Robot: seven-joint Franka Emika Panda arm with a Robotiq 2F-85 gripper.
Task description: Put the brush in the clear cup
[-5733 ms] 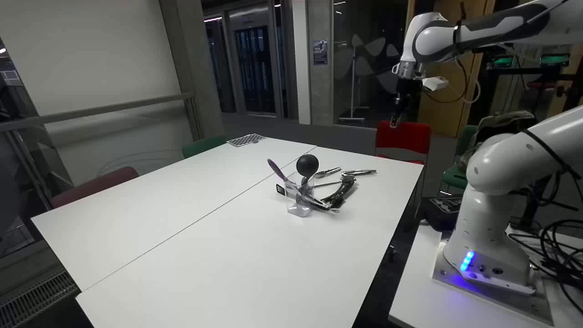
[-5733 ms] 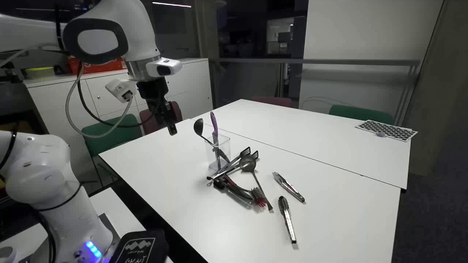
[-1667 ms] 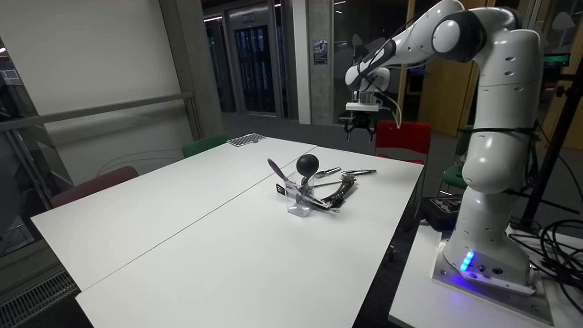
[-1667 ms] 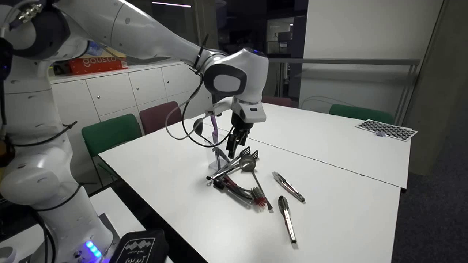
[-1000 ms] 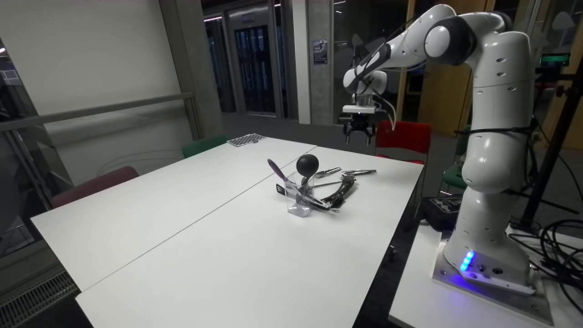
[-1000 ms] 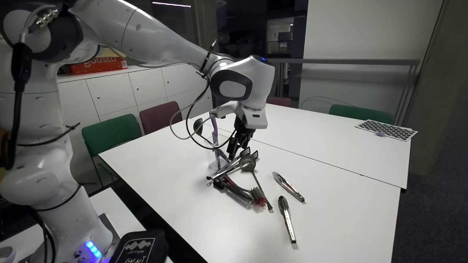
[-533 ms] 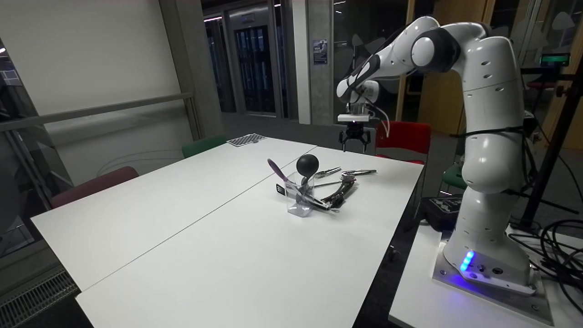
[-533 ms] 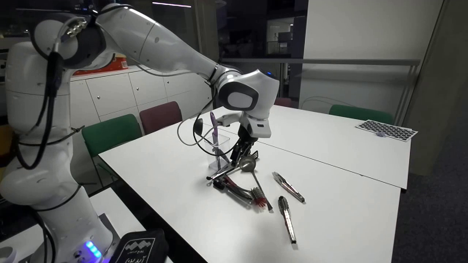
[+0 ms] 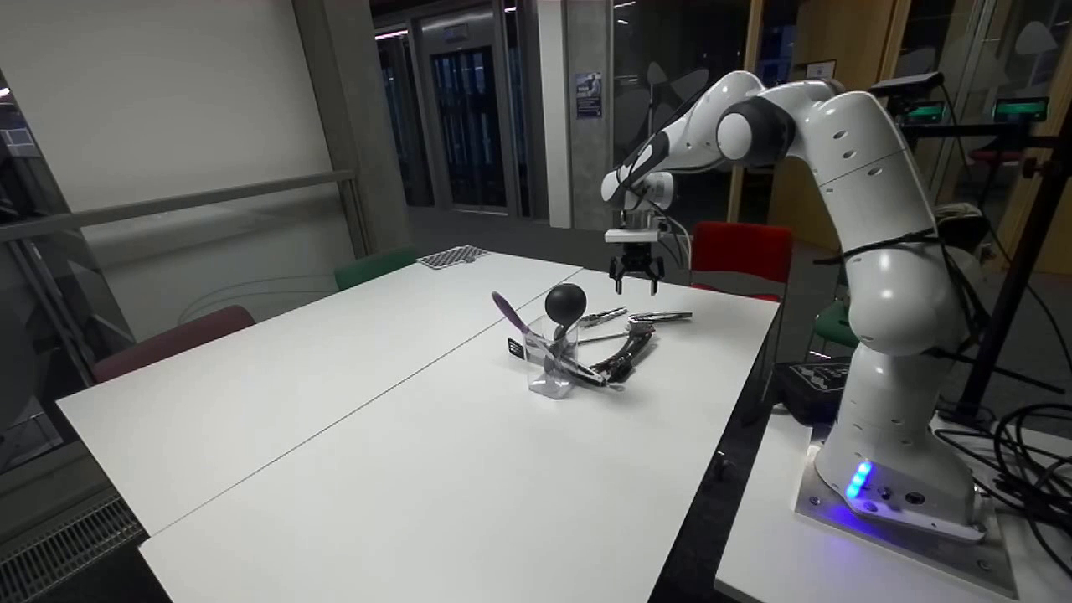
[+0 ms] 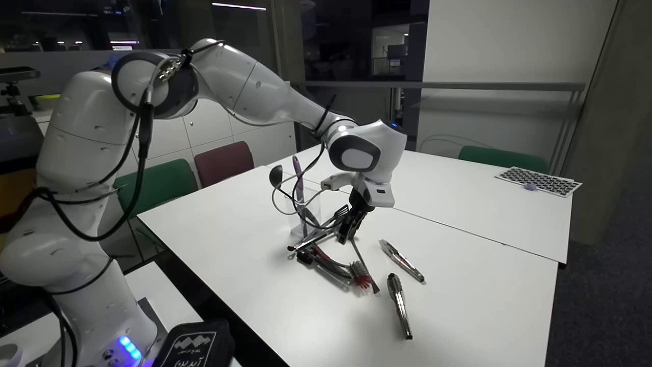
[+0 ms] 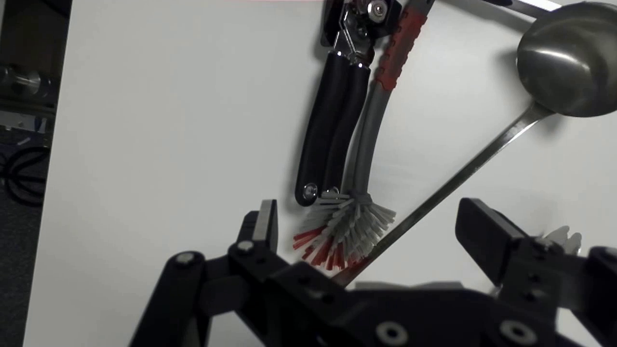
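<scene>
We see the tool (image 11: 368,222) spread wide, gripping nothing, lower over the surface (image 9: 377,469) than half a second earlier. The brush (image 11: 373,135), unmoved, lies below, beside a can opener (image 11: 322,125); in both exterior views we find the clear cup (image 9: 548,383) upright, holding a black ladle (image 9: 565,305).

The grey brush (image 11: 374,130), its grip and some bristles red, lies on the tabletop (image 11: 168,120) near the upright clear cup (image 9: 550,387).

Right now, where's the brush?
In the wrist view's upper middle, the brush lies on the table between the can opener, on its left, and the metal ladle.
</scene>
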